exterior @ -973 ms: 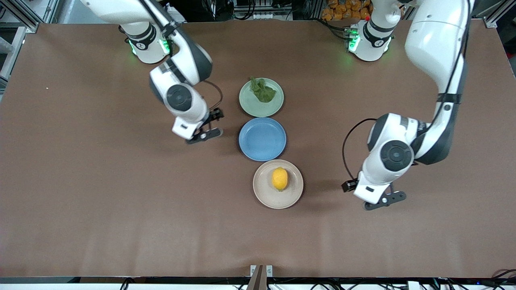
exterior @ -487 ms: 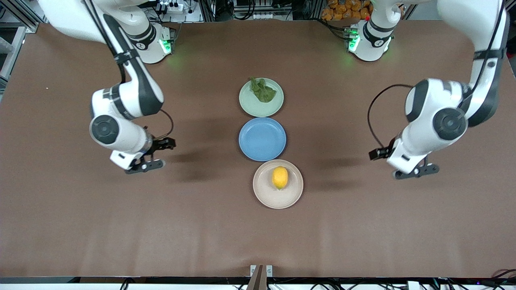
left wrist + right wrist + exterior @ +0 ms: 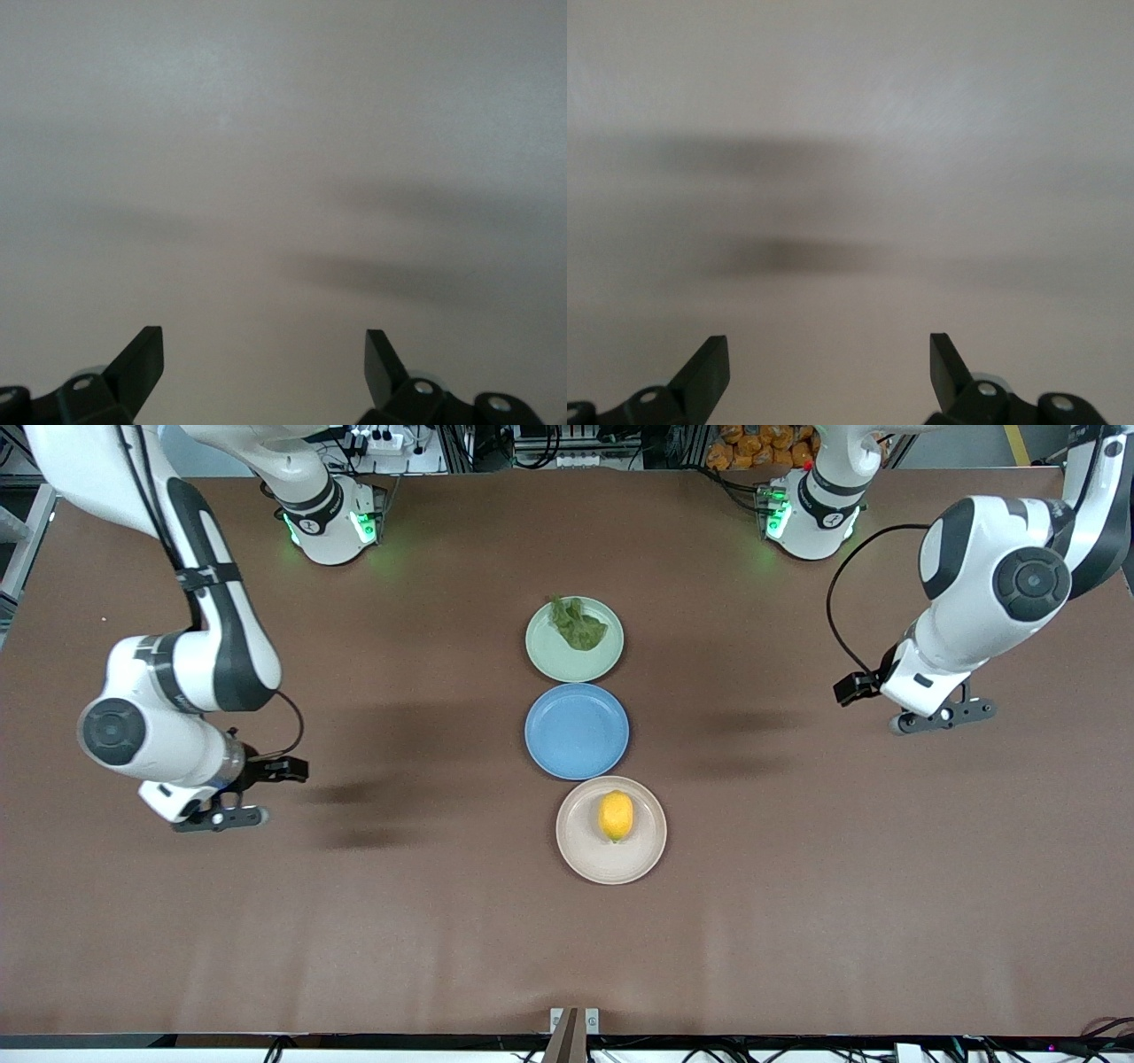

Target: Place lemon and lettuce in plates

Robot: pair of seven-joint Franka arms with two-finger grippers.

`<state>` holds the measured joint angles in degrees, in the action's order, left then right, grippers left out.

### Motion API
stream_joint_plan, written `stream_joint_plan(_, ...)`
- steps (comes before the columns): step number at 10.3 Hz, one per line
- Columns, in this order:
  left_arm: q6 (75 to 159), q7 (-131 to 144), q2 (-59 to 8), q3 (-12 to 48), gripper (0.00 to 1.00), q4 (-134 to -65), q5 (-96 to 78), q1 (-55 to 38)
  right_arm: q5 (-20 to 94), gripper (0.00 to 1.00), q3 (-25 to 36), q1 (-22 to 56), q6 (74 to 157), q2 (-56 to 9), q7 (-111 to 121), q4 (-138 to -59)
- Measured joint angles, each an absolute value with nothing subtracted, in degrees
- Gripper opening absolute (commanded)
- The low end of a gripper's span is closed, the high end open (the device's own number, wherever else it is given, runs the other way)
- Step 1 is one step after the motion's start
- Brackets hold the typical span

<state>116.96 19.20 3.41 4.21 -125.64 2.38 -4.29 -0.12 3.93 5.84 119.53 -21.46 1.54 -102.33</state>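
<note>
Lemon: resting on the beige-white plate, roughly at its middle, pointed tip toward the front camera. Lettuce: lying on the pale green plate, spread over the part of it farthest from the front camera. Between the two, a blue plate with nothing in it, nearly touching both neighbours; all three in a short row at the middle of the brown table, the beige-white one nearest the camera.

Left gripper: up over bare tabletop toward the left arm's end of the table, well apart from the plates, fingers spread wide and holding nothing; only blank surface between the tips in the left wrist view. Right gripper: over bare tabletop toward the right arm's end, likewise well apart from the row, fingers spread wide and empty, same blank surface in the right wrist view.

Judged from this layout: both items seated in their plates, so the placing appears done and the step in hand looks like standing clear. Nothing left to grasp. Next move, if any, calls only for parking both arms away from the row without sweeping low across the plates; the lemon, being rounded, likely to roll off if its plate gets knocked.
</note>
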Motion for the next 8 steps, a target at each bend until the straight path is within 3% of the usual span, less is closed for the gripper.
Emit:
stream_joint_plan(2, 118.16, 19.04, 4.58, 4.41, 1.00, -124.14, 2.37, -4.22, -0.13, 1.00, 3.98, 3.79, 118.47, -18.81, 1.67, -99.41)
stream_joint_plan(6, 118.21, 17.36, 4.83, 8.53, 1.00, -114.81, 2.37, -0.41, -0.13, 1.00, 5.01, 2.09, 107.02, -11.52, 1.67, -94.92)
stream_joint_plan(8, 114.02, 13.43, 4.87, 8.62, 1.00, -110.05, 2.37, -0.20, -0.10, 1.00, 5.09, 1.76, 99.83, -8.19, 1.66, -92.05)
